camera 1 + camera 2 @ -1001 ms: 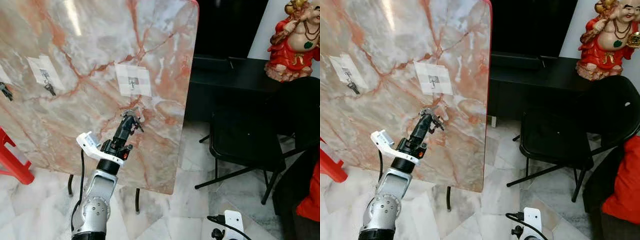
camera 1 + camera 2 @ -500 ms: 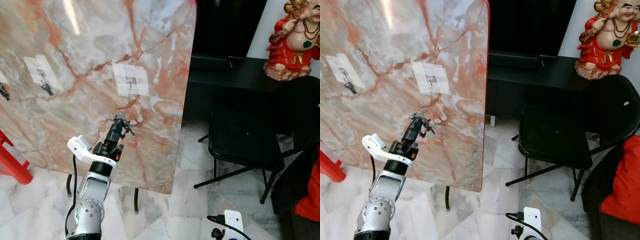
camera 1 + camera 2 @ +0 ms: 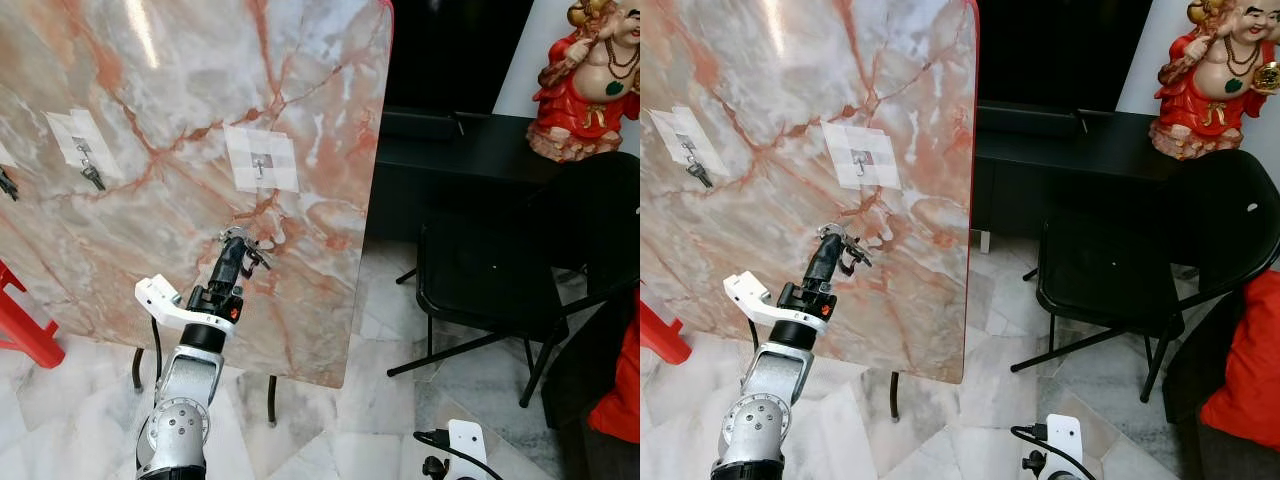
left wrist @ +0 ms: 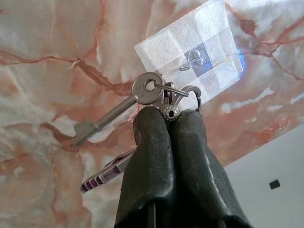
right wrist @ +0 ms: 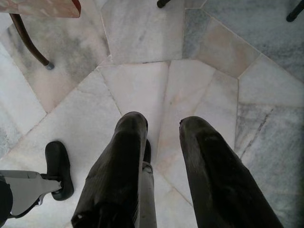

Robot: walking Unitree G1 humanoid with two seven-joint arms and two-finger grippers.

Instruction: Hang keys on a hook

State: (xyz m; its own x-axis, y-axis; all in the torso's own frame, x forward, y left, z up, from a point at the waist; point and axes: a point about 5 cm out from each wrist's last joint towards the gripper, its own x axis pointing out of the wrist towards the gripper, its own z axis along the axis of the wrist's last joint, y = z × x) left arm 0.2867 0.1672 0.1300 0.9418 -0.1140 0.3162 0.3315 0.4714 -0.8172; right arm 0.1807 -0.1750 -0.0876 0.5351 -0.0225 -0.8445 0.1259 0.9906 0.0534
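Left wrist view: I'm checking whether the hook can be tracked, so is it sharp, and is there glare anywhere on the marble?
Left wrist view: the keys in the left end effector are sharp, and the hook on its taped patch reads clearly beside a small bluish flare. Left eye view: a bright glare streak crosses the marble board, away from the hook.

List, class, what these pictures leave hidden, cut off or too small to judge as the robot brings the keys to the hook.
- Hook: too small in the eye views to tell its shape.
- Key ring: in the left wrist view, partly hidden behind the left hand.
- Striped tag: one end hidden by the fingers.
- Marble board: cut off by the top and left edges.
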